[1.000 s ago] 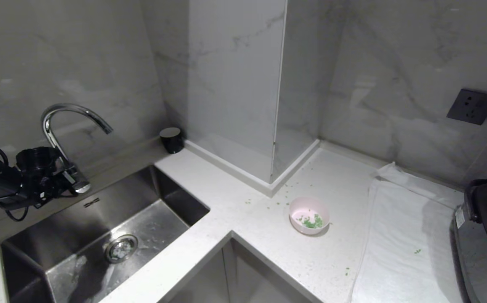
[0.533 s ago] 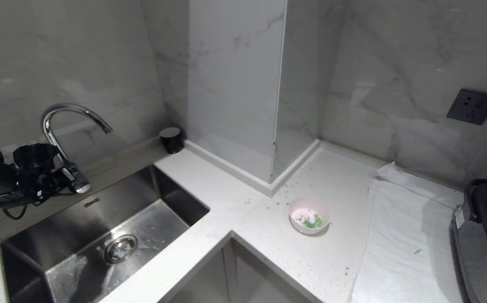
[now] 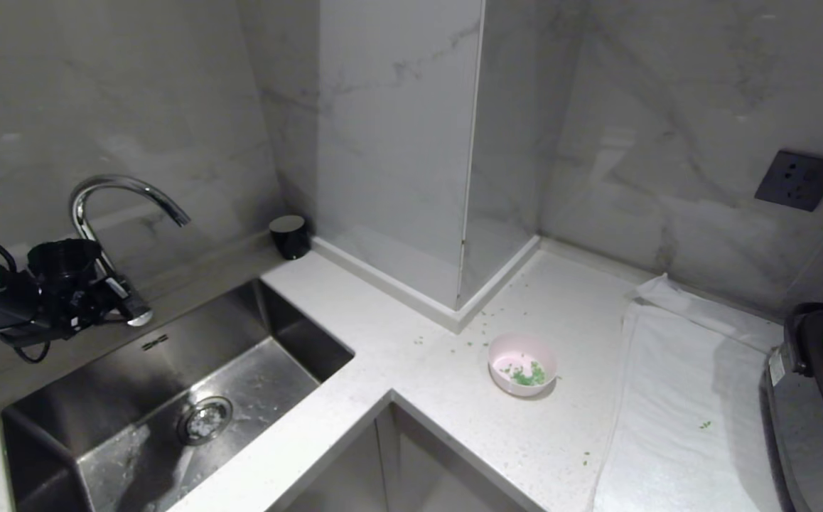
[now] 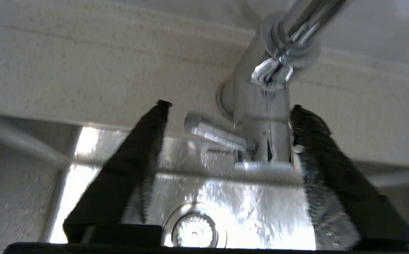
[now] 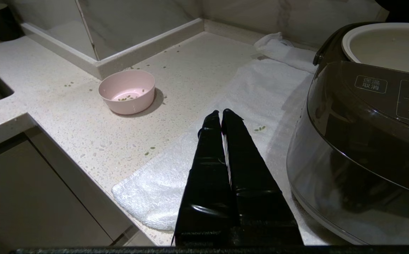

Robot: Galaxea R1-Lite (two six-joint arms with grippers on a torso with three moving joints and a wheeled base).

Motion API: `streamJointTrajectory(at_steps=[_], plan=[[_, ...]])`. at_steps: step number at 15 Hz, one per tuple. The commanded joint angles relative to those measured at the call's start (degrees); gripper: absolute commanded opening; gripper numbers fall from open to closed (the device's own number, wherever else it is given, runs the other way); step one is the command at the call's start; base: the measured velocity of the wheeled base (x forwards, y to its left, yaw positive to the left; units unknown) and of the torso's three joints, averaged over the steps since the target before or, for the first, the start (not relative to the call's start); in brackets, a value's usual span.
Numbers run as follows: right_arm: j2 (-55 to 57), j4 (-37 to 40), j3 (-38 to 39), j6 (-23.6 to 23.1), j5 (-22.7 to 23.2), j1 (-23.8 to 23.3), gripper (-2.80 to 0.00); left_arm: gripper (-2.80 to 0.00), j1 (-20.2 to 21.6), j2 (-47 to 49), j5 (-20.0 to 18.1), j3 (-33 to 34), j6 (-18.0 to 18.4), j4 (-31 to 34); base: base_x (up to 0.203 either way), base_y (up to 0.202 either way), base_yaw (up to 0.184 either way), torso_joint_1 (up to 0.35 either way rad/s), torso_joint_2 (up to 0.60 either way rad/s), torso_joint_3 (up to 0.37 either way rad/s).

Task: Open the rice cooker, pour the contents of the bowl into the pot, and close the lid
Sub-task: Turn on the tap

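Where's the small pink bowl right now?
In the head view, the small pink bowl sits on the white speckled counter, between the steel sink and white towel.

The tap (image 4: 261, 106) is shiny metal, smooth like a mirror. The sink (image 3: 170, 398) is grey metal with a duller, brushed look and wet shine. The surface (image 3: 454, 398) looks like pale stone with tiny specks, smooth and a little glossy. The walls (image 3: 397, 128) are glossy marble-like tiles. The towel (image 5: 176, 165) is white fluffy cloth, soft and rough. The bowl (image 5: 127, 91) looks like smooth matt pink plastic. The rice cooker (image 5: 360, 141) is dark and very glossy, and the pot (image 5: 388, 46) inside it is pale and smooth. The right fingers (image 5: 236, 165) are shiny black.
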Motion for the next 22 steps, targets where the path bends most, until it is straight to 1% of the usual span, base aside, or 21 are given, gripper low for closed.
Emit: streamJointTrajectory(at_steps=[1,2,5,6,13,18,22], plan=[[0.0,0.0,0.1,0.0,0.0,0.0,-2.80,0.00,-0.1,3.0,1.4,-3.2,-0.1,0.0,0.000,0.000,0.000,0.000,0.00,0.000],[0.0,-0.1,0.1,0.0,0.0,0.0,-2.80,0.00,-0.4,3.6,2.6,-4.0,-0.1,0.1,0.000,0.000,0.000,0.000,0.00,0.000],[0.0,0.0,0.1,0.0,0.0,0.0,-2.80,0.00,-0.4,3.7,2.6,-4.0,0.0,0.2,0.000,0.000,0.000,0.000,0.00,0.000],[0.0,0.0,0.1,0.0,0.0,0.0,-2.80,-2.80,-0.3,3.7,2.6,-4.0,0.0,0.2,0.000,0.000,0.000,0.000,0.00,0.000],[0.0,0.0,0.1,0.0,0.0,0.0,-2.80,-2.80,0.1,3.5,4.1,-3.8,-0.1,0.2,0.000,0.000,0.000,0.000,0.00,0.000],[0.0,0.0,0.1,0.0,0.0,0.0,-2.80,-2.80,-0.4,2.1,4.0,-1.1,0.2,0.6,0.000,0.000,0.000,0.000,0.00,0.000],[0.0,0.0,0.1,0.0,0.0,0.0,-2.80,-2.80,-0.5,1.9,3.9,-0.1,0.2,0.5,0.000,0.000,0.000,0.000,0.00,0.000]])
